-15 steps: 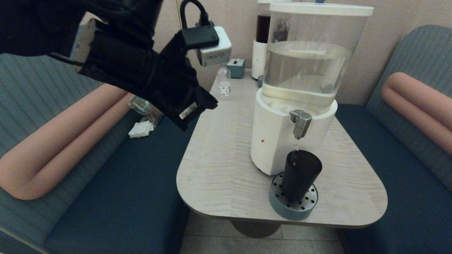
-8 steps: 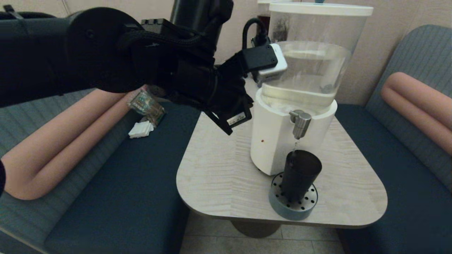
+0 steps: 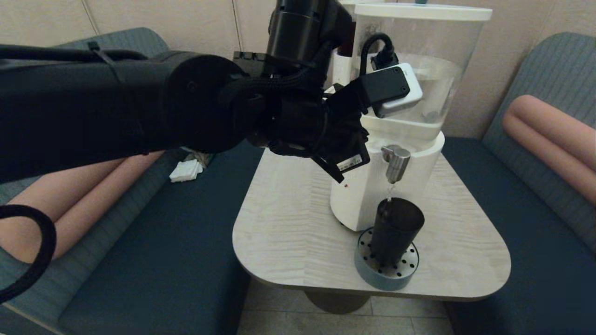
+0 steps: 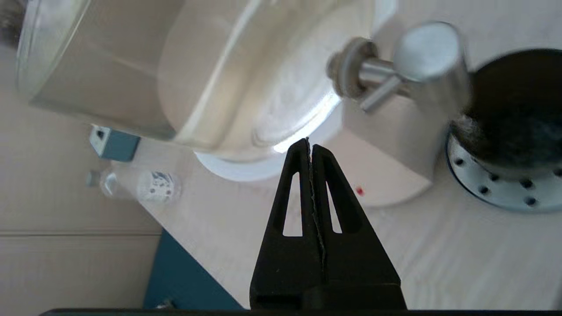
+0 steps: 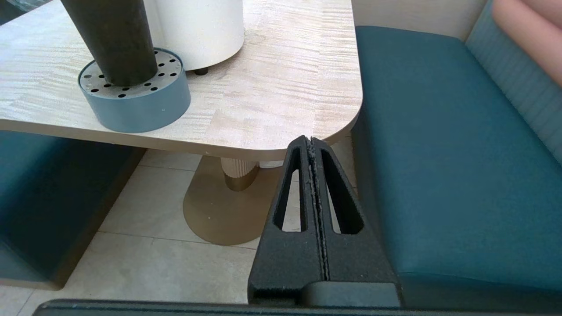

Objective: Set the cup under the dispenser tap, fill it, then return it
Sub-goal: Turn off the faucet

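Cup sits on the drip tray under the tap, thin stream filling it; left gripper, jaws closed and empty, is just left of the tap, right gripper closed, parked off the table's near right; shutoff and return remain.

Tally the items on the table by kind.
Dispensers: 2, clear-tank dispenser, dark red-tank dispenser
Cups: 1, cup
Drip trays: 1, drip tray
Bottles: 1, bottle
Small boxes: 1, blue box
Total: 6
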Controlling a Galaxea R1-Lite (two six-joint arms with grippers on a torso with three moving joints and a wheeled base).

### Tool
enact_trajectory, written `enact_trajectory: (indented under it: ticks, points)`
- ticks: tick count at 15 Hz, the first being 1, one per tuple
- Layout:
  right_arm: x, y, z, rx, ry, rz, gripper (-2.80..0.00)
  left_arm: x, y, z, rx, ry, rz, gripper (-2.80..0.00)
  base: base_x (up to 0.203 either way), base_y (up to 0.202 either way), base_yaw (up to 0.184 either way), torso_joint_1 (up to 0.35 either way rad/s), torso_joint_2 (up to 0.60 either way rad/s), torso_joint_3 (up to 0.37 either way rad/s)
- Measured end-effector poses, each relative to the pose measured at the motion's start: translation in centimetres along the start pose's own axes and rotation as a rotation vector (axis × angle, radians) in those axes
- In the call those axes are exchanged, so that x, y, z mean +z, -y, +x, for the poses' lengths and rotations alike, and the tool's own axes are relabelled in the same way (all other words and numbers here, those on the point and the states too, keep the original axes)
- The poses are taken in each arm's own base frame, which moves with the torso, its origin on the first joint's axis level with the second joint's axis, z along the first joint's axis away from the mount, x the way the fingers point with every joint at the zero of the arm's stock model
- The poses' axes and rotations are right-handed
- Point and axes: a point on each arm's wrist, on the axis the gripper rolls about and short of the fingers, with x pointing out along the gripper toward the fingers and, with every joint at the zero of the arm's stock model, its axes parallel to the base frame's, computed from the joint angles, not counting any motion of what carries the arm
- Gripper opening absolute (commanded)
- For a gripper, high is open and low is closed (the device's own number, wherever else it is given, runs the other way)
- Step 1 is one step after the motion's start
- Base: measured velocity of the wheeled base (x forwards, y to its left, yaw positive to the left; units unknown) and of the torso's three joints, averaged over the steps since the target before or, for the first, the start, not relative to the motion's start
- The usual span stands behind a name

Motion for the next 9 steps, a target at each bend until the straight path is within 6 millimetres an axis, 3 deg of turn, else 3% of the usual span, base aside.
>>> enact_trajectory:
  ticks: [9]
  points:
    - [0.0,0.0,0.0,0.000,0.000,0.000,-2.80,0.6,1.4,0.6,-0.036,0.019,0.008,-2.80,0.000,0.000,0.000,0.000,0.00,0.000]
